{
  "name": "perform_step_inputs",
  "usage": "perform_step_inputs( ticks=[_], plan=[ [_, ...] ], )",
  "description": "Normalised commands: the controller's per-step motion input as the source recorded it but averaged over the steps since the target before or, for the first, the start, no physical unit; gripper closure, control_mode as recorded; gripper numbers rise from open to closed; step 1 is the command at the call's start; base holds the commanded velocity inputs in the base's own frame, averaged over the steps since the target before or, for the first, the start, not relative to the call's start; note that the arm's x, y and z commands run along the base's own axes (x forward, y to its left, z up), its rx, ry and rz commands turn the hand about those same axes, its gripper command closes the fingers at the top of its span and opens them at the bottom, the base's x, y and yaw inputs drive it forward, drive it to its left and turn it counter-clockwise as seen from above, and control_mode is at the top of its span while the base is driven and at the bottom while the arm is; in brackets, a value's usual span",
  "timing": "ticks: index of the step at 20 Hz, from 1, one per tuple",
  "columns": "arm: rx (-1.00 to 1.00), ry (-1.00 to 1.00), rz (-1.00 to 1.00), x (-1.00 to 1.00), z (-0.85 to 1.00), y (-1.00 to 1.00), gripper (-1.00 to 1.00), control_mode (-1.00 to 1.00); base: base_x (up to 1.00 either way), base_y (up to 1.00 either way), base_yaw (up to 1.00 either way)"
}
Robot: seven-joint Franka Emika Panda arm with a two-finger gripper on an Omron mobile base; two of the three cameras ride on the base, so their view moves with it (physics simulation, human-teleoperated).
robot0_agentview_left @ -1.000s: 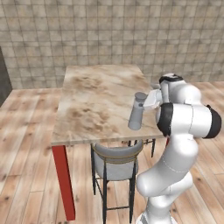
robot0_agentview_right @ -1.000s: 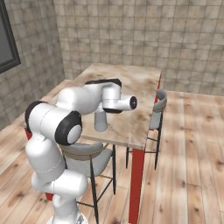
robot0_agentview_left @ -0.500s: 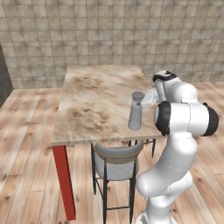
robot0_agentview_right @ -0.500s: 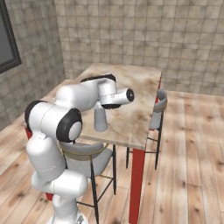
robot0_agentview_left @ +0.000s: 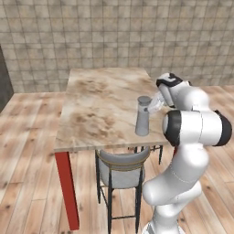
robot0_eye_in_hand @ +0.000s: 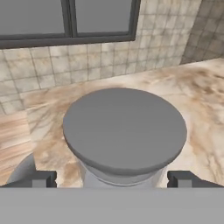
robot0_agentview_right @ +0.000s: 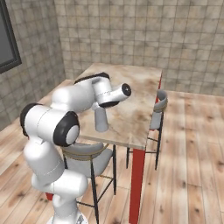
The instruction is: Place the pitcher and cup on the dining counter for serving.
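The grey pitcher (robot0_agentview_left: 143, 117) stands upright on the marbled dining counter (robot0_agentview_left: 100, 100), close to its front right corner. It also shows on the dining counter (robot0_agentview_right: 131, 87) as the pitcher (robot0_agentview_right: 101, 120), partly behind my arm. My gripper (robot0_agentview_left: 156, 102) is open, just to the right of the pitcher's top and level with it, holding nothing. In the hand view the pitcher's flat round top (robot0_eye_in_hand: 124, 131) lies just ahead of my gripper (robot0_eye_in_hand: 113, 179), with one fingertip (robot0_eye_in_hand: 43, 178) on each side of it and clear of it. The cup is out of view.
A grey stool (robot0_agentview_left: 121, 167) is tucked under the counter's front edge below the pitcher; it appears as the stool (robot0_agentview_right: 85, 155). A second stool (robot0_agentview_right: 158, 109) stands at the counter's right side. A red leg (robot0_agentview_left: 66, 187) holds the near corner. A tiled wall and a window (robot0_eye_in_hand: 65, 17) lie beyond.
My hand has moved slightly up and in toward the pitcher's top. The pitcher has gone from leaning to upright on the counter. The jaws stay open.
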Motion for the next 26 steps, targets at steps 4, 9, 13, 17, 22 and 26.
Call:
perform_step_inputs(
  ticks=[4, 9, 13, 17, 22, 26],
  plan=[
    [-0.11, 0.0, 0.0, -0.34, 0.0, -0.23, -1.0, -1.0, 0.0, 0.0, 0.0],
    [-0.08, 0.0, 0.0, -0.16, 0.01, -0.08, -1.0, -1.0, 0.0, 0.0, 0.0],
    [0.0, 0.0, 0.0, -0.01, 0.18, 0.0, -1.0, -1.0, 0.0, 0.0, 0.0],
    [0.0, 0.0, 0.0, 0.0, 0.3, 0.0, -1.0, -1.0, 0.0, 0.0, 0.0],
    [0.0, 0.0, 0.0, 0.0, 0.3, -0.12, -1.0, -1.0, 0.0, 0.0, 0.0],
    [0.0, 0.0, -0.01, -0.12, 0.23, -0.23, -1.0, -1.0, 0.0, 0.0, 0.0]
  ],
)
